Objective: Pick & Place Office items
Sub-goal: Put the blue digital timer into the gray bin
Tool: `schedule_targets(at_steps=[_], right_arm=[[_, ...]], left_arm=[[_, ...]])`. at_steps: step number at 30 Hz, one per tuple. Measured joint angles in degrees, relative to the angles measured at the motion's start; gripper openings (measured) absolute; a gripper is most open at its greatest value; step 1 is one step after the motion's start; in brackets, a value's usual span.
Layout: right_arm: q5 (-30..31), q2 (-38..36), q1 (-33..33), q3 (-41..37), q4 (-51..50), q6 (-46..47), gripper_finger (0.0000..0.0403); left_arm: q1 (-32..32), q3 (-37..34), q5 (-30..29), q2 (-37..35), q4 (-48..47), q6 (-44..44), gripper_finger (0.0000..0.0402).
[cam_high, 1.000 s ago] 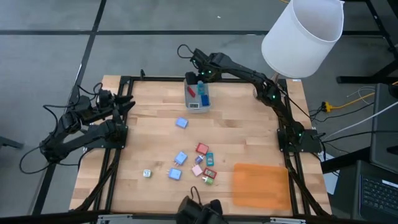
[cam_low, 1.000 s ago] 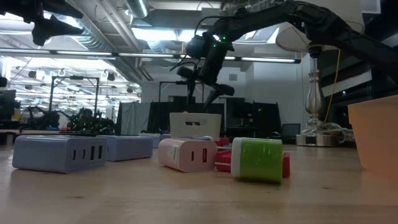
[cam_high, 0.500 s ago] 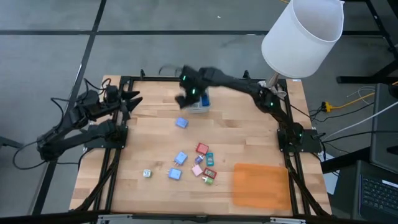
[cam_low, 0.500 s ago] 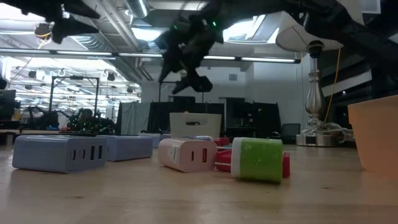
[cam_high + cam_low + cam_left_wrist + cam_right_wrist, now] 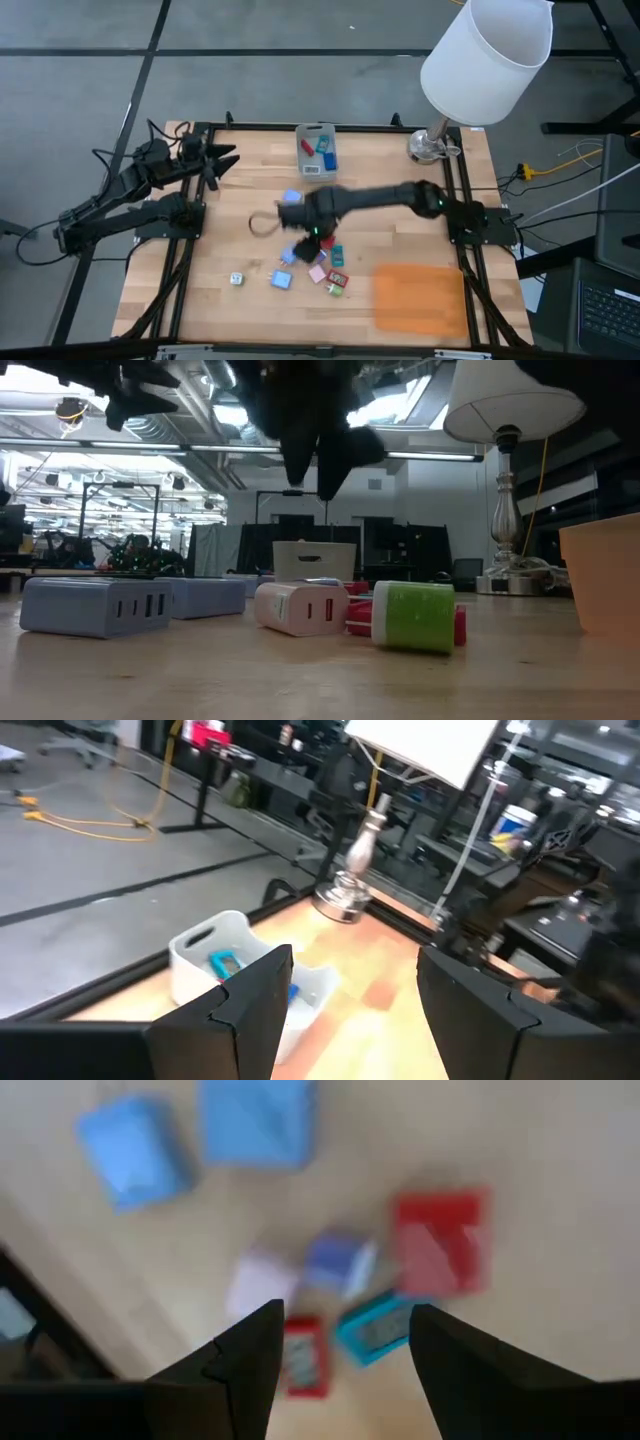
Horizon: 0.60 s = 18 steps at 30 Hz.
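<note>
I see a pale wooden table (image 5: pixel 250 260) framed by black rails; the grey bin (image 5: pixel 317 150) stands at its far edge, holding blue, teal and red pieces, and I place the office items into that bin. The lamp (image 5: pixel 485 55) stands to the bin's right, its white shade overhanging the corner; the orange bin (image 5: pixel 418 297) lies at the near right, well apart from the grey one. The office items (image 5: pixel 318 262) lie loose on the wood nearer the camera than the bin: blue blocks, a red one, pink, teal, green, and a white one off to the left. My right gripper (image 5: pixel 340 1348) hangs over that cluster, its fingers parted with nothing between them; blue, red and teal pieces show below. My left gripper (image 5: pixel 350 995) waits raised to the bin's left, fingers parted and empty, facing the bin. Beyond the table I see grey floor, yellow cables, and a lit workshop with ceiling ducts.
</note>
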Motion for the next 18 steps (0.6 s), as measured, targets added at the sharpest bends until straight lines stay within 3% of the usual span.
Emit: schedule_targets(at_steps=[10,18], right_arm=[[14.13,-1.05,10.75,0.00,6.50,23.69,0.0215],[33.97,-4.85,16.08,0.00,11.47,38.46,0.0213]], left_arm=[[0.00,0.00,5.96,0.00,-0.04,-0.11,0.0212],[0.00,0.00,9.23,0.00,-0.71,-1.15,0.0212]])
